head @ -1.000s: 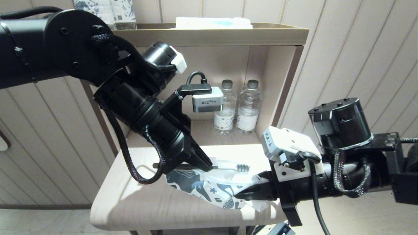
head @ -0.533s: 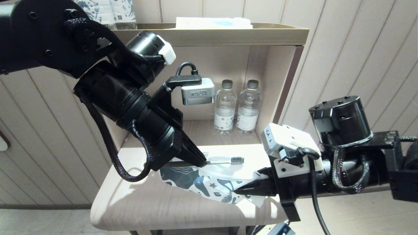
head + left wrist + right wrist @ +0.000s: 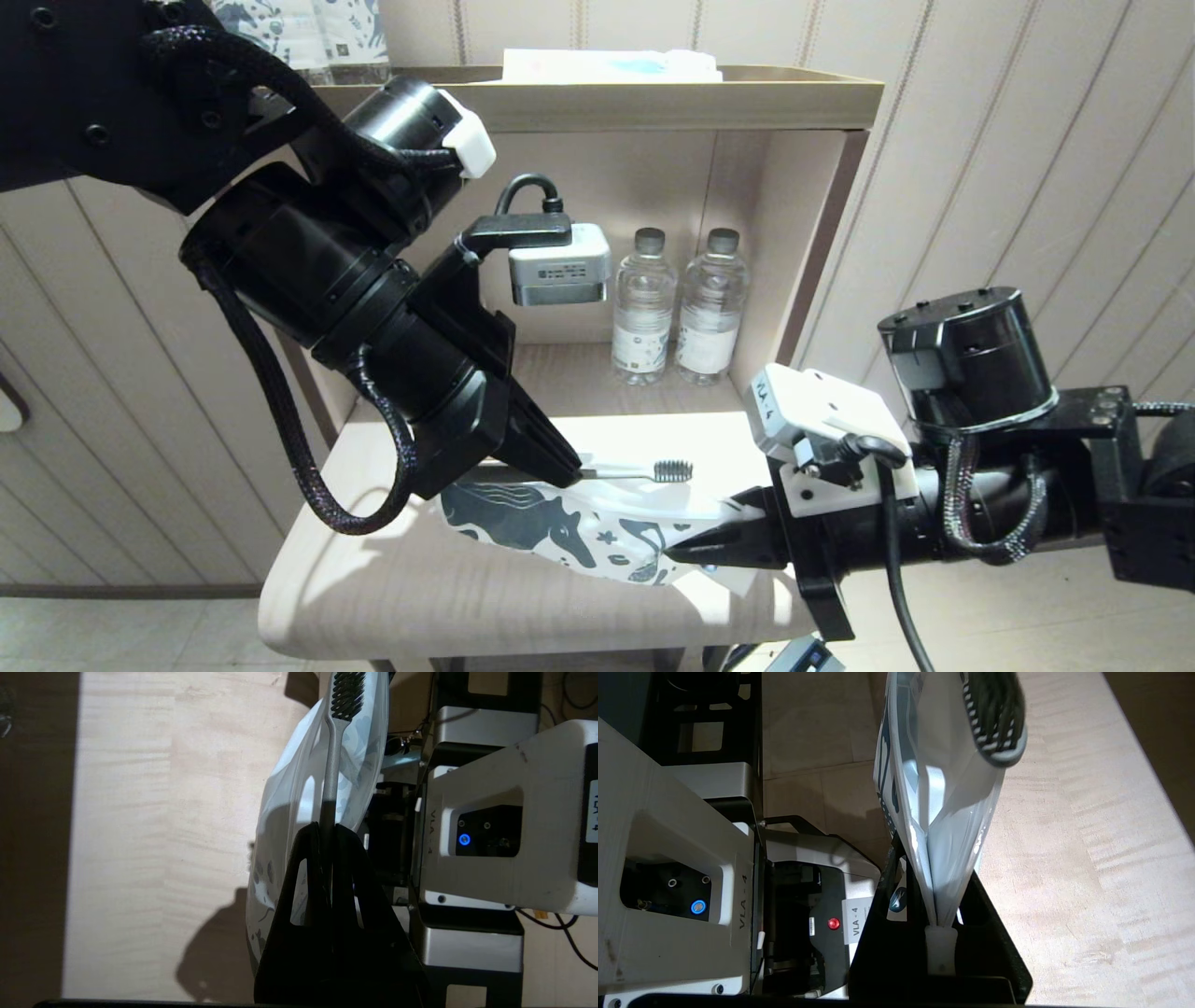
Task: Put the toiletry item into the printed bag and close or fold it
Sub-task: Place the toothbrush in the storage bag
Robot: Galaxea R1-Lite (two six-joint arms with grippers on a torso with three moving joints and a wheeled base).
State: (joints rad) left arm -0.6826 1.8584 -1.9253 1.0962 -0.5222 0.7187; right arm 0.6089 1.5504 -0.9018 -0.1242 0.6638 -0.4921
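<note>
Looking past your left tool [image 3: 571,471], you see it clamped tight on the dark handle of the toothbrush [image 3: 644,469], which sticks out level beyond its fingertips, bristle head pointing toward your right arm. Your right tool [image 3: 686,553] is pinched shut on the edge of the printed bag [image 3: 560,527], holding it just off the counter [image 3: 420,588]. That pouch stretches from the right tool's tips back under the left tool, horse print facing you. The toothbrush lies just above the bag's upper edge; from the right wrist the bristle head hangs over the parted mouth, not clearly inside. Behind both tools, two water bottles [image 3: 677,308] stand on the shelf.
</note>
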